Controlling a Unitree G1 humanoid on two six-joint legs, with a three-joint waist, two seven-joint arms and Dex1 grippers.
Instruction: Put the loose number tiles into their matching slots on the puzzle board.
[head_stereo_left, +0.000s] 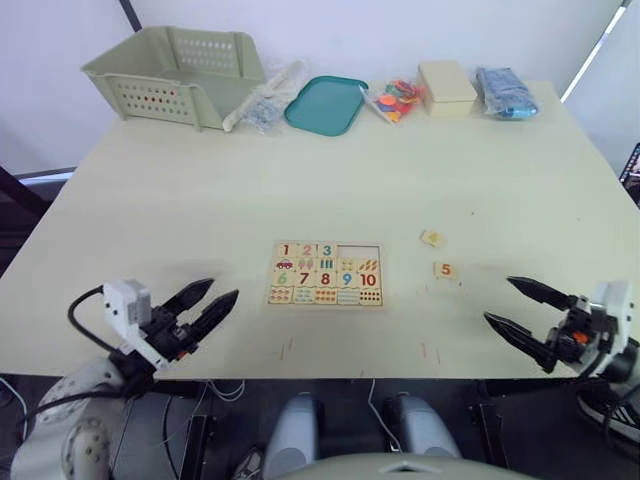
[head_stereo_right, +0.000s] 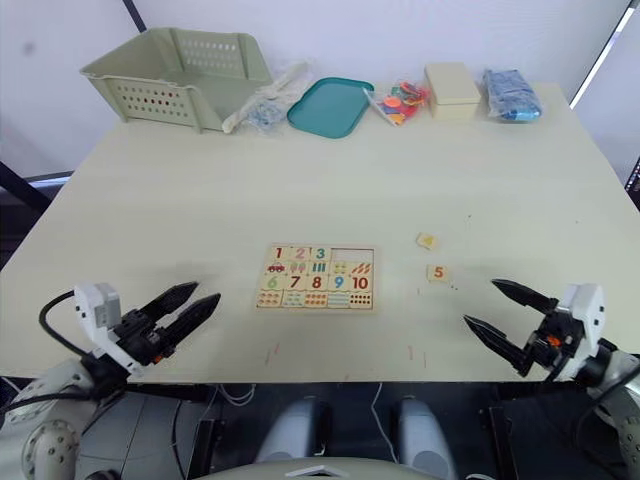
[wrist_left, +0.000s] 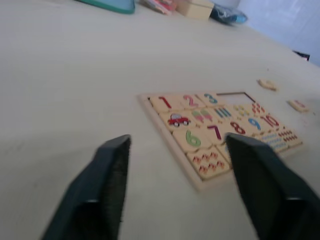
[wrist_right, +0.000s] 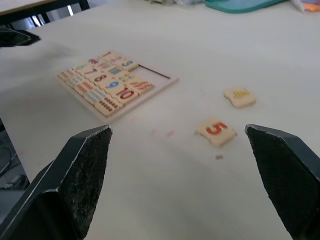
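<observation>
The puzzle board (head_stereo_left: 325, 273) lies flat near the table's (head_stereo_left: 180, 190) front edge, with tiles 1, 2 and 3 seated in its top row and the two slots (head_stereo_left: 360, 250) at the right end of that row bare. Just to its right, the 5 tile (head_stereo_left: 445, 270) and another loose tile (head_stereo_left: 432, 238) rest on the table, apart from each other. The left gripper (head_stereo_left: 203, 305) hovers left of the board with fingers spread; the right gripper (head_stereo_left: 517, 305), also spread, hovers near the 5 tile.
</observation>
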